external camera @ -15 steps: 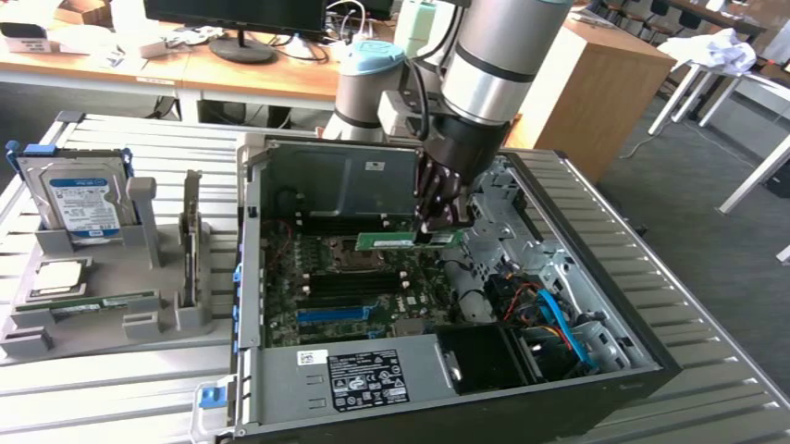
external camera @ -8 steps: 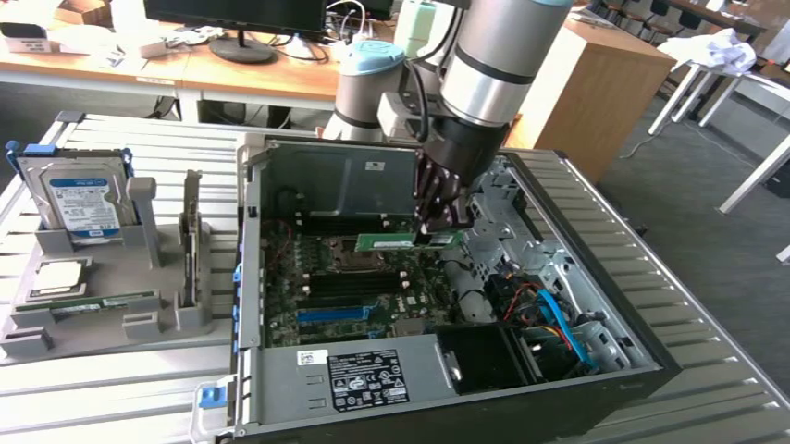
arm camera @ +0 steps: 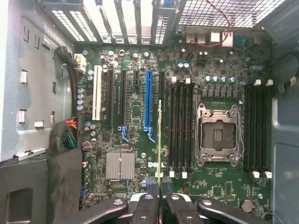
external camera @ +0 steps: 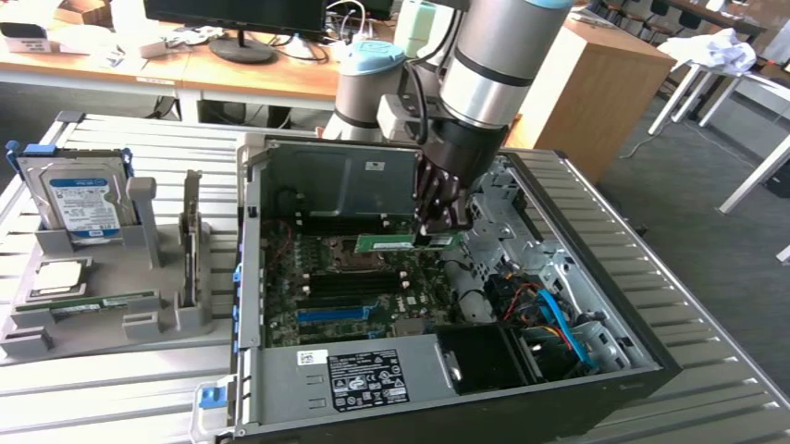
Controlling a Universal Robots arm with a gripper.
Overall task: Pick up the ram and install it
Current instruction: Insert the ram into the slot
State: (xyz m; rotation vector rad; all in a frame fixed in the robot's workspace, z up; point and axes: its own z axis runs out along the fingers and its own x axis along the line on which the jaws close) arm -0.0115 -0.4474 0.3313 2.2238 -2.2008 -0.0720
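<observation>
My gripper point(external camera: 435, 231) is down inside the open computer case and is shut on the ram point(external camera: 395, 243), a thin green stick held level above the motherboard point(external camera: 333, 296). In the wrist view the ram point(arm camera: 160, 140) appears edge-on, clamped between my dark fingers point(arm camera: 145, 205), with my gripper point(arm camera: 160, 198) just beside the black memory slots point(arm camera: 182, 128). The stick hangs over the board between the blue expansion slot point(arm camera: 148, 100) and those memory slots, apart from them. The open processor socket point(arm camera: 218, 135) lies beyond the slots.
A grey holder point(external camera: 105, 324) at the exterior view's left carries a hard drive point(external camera: 77, 199), a silver processor point(external camera: 59, 277), another green stick point(external camera: 117, 302) and an upright card point(external camera: 191, 231). The case walls point(external camera: 250, 277), power supply point(external camera: 358, 379) and blue cables point(external camera: 561, 324) surround the board.
</observation>
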